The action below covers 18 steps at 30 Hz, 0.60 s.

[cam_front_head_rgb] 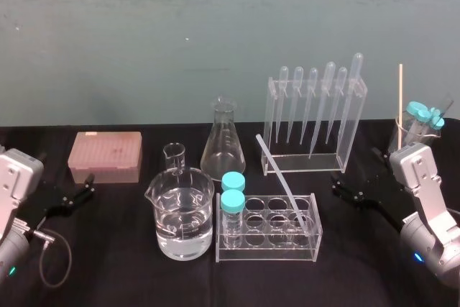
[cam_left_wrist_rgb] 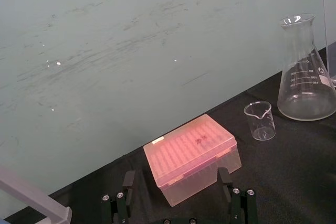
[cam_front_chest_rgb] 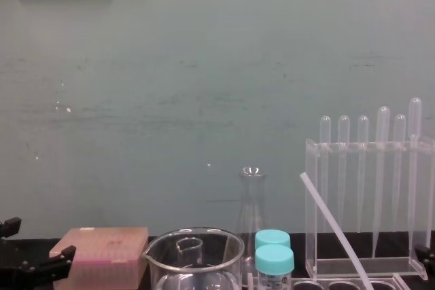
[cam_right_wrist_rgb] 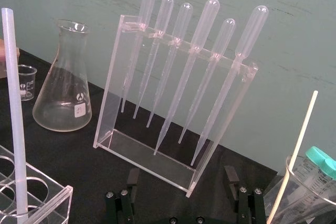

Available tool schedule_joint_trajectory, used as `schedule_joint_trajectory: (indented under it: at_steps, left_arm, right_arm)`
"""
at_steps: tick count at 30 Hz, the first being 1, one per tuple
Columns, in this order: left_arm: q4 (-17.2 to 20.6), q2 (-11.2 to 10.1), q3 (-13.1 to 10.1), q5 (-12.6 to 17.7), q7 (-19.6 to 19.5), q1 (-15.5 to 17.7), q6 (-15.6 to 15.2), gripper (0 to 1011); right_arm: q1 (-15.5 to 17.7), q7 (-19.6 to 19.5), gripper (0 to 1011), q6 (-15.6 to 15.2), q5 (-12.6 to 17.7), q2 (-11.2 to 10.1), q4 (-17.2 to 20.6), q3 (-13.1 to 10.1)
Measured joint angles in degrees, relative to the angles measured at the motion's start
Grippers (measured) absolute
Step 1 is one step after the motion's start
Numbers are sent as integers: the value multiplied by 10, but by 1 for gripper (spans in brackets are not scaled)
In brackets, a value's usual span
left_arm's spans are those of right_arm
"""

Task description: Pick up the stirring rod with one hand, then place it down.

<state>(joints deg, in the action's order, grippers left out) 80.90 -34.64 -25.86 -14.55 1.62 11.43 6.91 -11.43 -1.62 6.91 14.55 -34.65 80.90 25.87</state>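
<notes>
One rod [cam_front_head_rgb: 280, 178] leans in the tube rack [cam_front_head_rgb: 273, 253] beside two capped vials [cam_front_head_rgb: 232, 203], six pipettes [cam_front_head_rgb: 316, 102] behind. Left gripper [cam_front_head_rgb: 80, 188] and right gripper [cam_front_head_rgb: 343, 186] sit out at the sides, fingers apart on both, bare cloth [cam_front_head_rgb: 115, 249] around them.

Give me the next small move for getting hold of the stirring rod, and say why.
Probably ease the right gripper toward the robot's left, to the upper half of the stirring rod. The rod leans tilted in the clear tube rack, upper part free above the rim. The right gripper is open, apart from the rod, and nearer than the left gripper, beyond the beaker.
</notes>
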Motion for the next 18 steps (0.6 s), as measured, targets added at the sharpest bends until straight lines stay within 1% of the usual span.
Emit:
schedule_joint_trajectory:
  at_steps: [18]
  left_arm:
    - [0, 0, 0, 0, 0, 0, 0, 1000]
  right_arm:
    - [0, 0, 1003, 0, 0, 0, 0, 0]
